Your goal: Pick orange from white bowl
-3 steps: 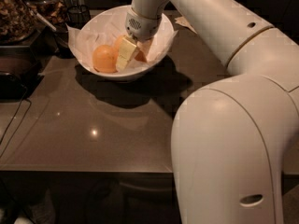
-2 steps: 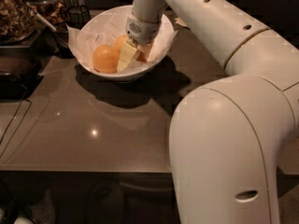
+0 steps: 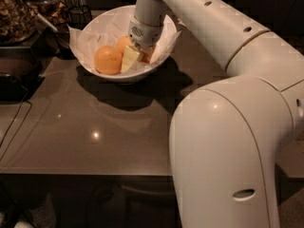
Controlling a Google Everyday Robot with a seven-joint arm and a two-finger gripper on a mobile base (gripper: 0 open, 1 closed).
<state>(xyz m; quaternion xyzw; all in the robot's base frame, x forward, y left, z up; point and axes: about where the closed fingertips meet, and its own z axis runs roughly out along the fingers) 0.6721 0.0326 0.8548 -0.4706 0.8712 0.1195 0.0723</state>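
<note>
Table (image 3: 95, 141): a dark brown, glossy top that reflects a small point of light near its middle. The white bowl (image 3: 124, 76) stands on the far part and casts a shadow toward the near side and the right. The tool (image 3: 135, 57) reaches down inside the bowl, above the table and not touching it. A dark cup (image 3: 78, 16) stands just beside the bowl's far left rim. A low black unit (image 3: 14, 80) occupies the left edge, and a thin cable (image 3: 10, 129) runs across the near-left corner.
</note>
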